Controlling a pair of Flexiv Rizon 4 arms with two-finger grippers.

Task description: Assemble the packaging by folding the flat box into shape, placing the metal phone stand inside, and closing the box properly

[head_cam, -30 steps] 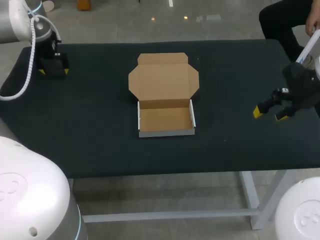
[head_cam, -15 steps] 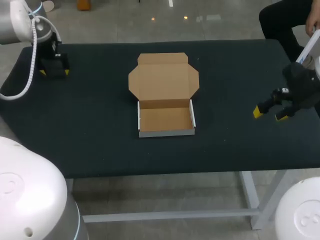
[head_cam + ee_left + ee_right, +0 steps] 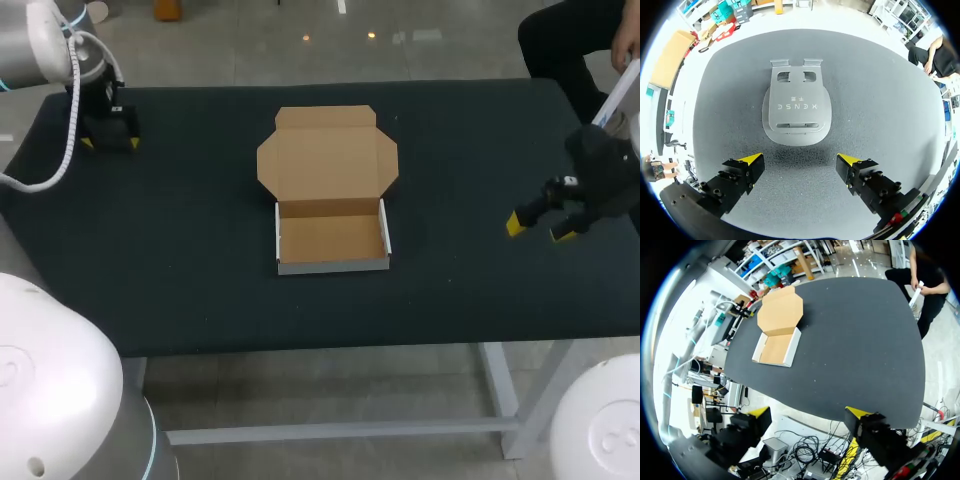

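Our left gripper [image 3: 800,160], spread, hovers over the phone stand [image 3: 797,112] at the table's [image 3: 200,250] ten o'clock; we should straddle its sides squarely. The open box [image 3: 331,238] sits centre; right gripper [image 3: 538,228] spread, empty.

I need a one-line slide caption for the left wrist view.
Open left end effector over the table, grey phone stand lying flat ahead of it.

Open cardboard box [image 3: 332,240]; flat grey metal stand [image 3: 797,107]
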